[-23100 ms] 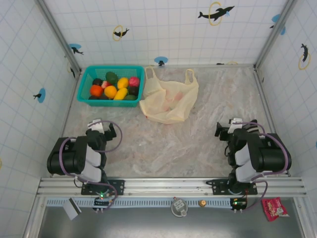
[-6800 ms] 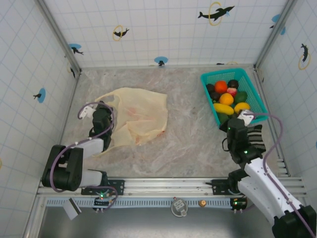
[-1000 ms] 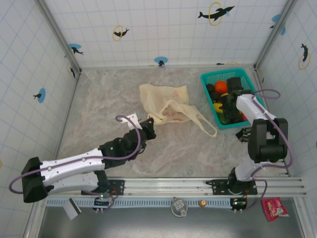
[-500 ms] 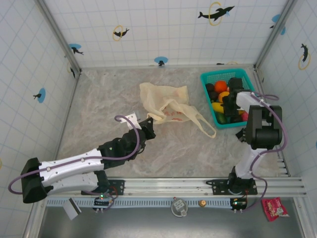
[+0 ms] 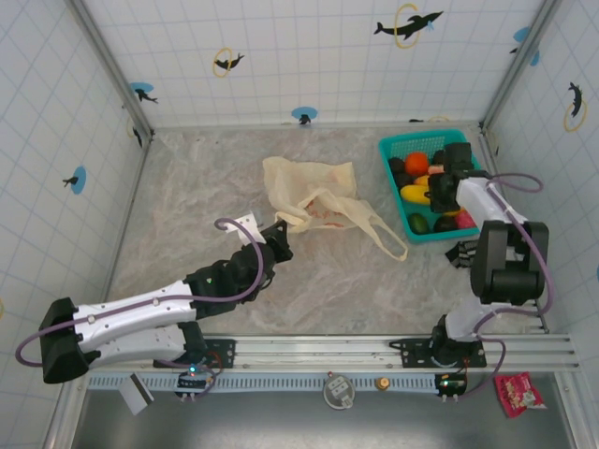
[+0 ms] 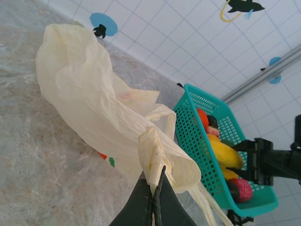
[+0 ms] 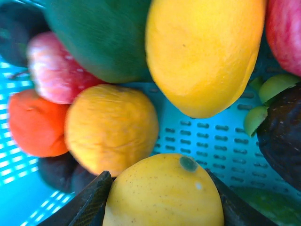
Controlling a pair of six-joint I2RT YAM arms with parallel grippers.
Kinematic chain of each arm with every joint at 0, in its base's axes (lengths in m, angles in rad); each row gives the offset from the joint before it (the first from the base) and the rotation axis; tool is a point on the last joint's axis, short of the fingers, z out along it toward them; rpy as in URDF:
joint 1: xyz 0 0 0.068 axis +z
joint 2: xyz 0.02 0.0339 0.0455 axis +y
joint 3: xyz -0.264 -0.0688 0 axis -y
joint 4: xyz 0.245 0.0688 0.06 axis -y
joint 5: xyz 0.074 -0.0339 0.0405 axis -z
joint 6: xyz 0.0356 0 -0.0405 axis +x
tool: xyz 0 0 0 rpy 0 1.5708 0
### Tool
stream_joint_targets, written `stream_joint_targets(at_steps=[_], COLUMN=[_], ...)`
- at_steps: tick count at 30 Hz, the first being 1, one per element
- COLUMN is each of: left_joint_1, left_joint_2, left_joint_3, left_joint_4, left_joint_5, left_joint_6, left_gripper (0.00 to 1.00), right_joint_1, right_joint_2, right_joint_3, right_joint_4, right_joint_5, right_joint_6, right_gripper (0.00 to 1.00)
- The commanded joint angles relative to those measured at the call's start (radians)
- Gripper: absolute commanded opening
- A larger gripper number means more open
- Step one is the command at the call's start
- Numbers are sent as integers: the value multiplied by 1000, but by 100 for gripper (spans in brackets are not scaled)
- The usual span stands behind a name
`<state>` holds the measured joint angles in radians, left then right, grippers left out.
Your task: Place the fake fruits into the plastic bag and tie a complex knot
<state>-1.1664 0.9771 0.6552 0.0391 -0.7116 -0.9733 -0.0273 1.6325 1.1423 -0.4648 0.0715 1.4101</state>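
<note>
Right gripper: is straddling a pale yellow fruit inside the teal basket, one dark finger on each flank. I cannot tell whether they are already pressing.
Grip: the fruit is looking glossy and round, so the squeeze is probably best taken across its widest part, gently, to avoid it squirting out.
Neighbours: an orange-yellow fruit is lying against its upper left, and a larger yellow fruit is sitting just beyond. A straight vertical lift seems likeliest to avoid dragging them along.
Basket wall: the gripper is working near the basket's left side, so rising clear of the rim before turning toward the bag seems wise.
Left gripper: is pinching a fold of the plastic bag, fingers pressed together, and holding that edge up off the table.
Bag: is lying mid-table, left of the basket, with one loop handle trailing toward it. The mouth is not looking wide open, so the drop probably needs aiming close beside the lifted fold.
</note>
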Motion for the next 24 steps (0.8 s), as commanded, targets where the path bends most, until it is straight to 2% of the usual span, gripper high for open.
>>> stream_joint_targets(at_steps=[1, 4, 10, 14, 16, 19, 21, 24], left_joint_1=[-7, -6, -6, -6, -6, -6, -6, -6], left_joint_2=[-23, -26, -31, -40, -40, -42, -43, -45], left_joint_3=[8, 9, 17, 19, 20, 28, 34, 39], left_joint_4=[-15, -16, -32, -38, -41, -45, -48, -51], left_joint_5=[-44, -56, -74, -80, -80, -79, -78, -77], left_joint_6=[-1, -1, -10, -21, -23, -23, -19, -18], left_gripper=[0, 0, 0, 0, 0, 0, 0, 0], right_joint_1=[-10, -5, 4, 56, 92, 182, 280, 429], right_joint_2=[-73, -139, -349, -483, -513, -551, -558, -551], right_joint_3=[-32, -67, -259, -359, -368, -390, -397, -395], right_joint_4=[15, 74, 435, 588, 608, 685, 728, 718], right_joint_5=[21, 31, -104, -137, -163, -241, -299, -295], right_joint_6=[-71, -156, -386, -522, -576, -682, -784, -896], right_gripper=[50, 47, 37, 31, 30, 30, 31, 32])
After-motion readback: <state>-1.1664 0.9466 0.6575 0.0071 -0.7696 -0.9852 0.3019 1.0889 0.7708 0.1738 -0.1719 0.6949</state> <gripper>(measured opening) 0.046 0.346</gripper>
